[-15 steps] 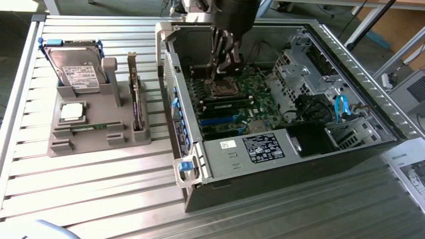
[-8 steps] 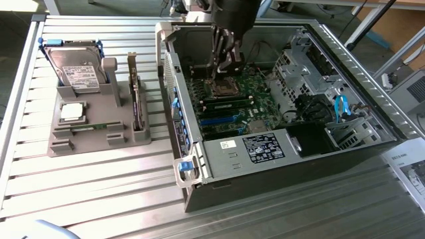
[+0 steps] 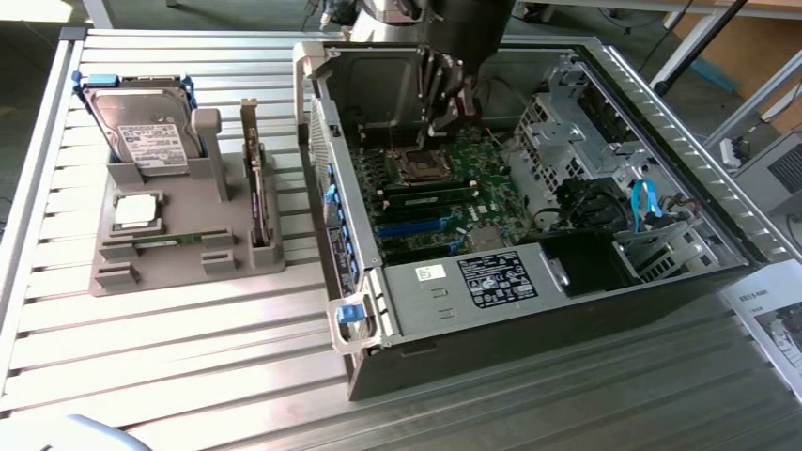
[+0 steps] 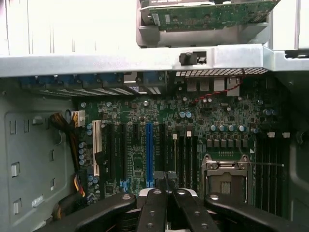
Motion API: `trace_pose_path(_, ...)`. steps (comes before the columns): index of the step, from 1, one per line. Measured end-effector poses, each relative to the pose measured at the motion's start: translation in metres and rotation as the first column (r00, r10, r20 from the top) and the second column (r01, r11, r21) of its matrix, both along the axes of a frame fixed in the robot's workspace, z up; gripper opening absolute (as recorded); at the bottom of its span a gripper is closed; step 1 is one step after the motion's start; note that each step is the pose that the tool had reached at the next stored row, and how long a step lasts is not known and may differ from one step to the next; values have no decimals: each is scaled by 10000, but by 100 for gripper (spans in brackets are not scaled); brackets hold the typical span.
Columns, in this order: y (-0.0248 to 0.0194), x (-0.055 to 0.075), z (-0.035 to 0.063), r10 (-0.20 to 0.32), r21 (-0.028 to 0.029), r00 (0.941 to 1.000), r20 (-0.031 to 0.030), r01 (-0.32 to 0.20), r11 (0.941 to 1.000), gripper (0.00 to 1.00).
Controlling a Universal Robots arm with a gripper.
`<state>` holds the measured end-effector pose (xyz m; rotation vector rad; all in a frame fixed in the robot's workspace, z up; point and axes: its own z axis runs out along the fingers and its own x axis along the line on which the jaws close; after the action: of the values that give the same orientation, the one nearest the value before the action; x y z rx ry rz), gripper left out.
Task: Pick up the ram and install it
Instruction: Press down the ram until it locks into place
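The ram is a thin green stick lying flat in the rear ram slot of the grey holder, on the exterior view's left. My gripper hangs inside the open computer case, above the green motherboard and far from the ram. In the wrist view the gripper is shut, its black fingers meeting with nothing visible between them. Their tips sit over the dark slots between the blue slot and the processor socket.
The holder also carries a silver hard drive with blue rails, a processor chip and an upright card. Cables, a drive cage and the power supply crowd the case. The ribbed metal table lies around it.
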<state>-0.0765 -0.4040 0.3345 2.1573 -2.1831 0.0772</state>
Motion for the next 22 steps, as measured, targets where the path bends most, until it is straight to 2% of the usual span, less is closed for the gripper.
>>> trace_pose_path(12, 0, 380, 1, -1, -1, 10000, 0, 1, 10000, 10)
trace_pose_path(15, 0, 439, 0, 0, -2, 10000, 0, 0, 10000, 10)
trace_pose_path(19, 1, 450, 1, 0, -2, 10000, 0, 0, 10000, 10)
trace_pose_path(20, 1, 450, 0, -1, 5, 10000, -1, 1, 10000, 10)
trace_pose_path(22, -2, 451, 0, 1, 97, 10000, 1, -1, 10000, 10)
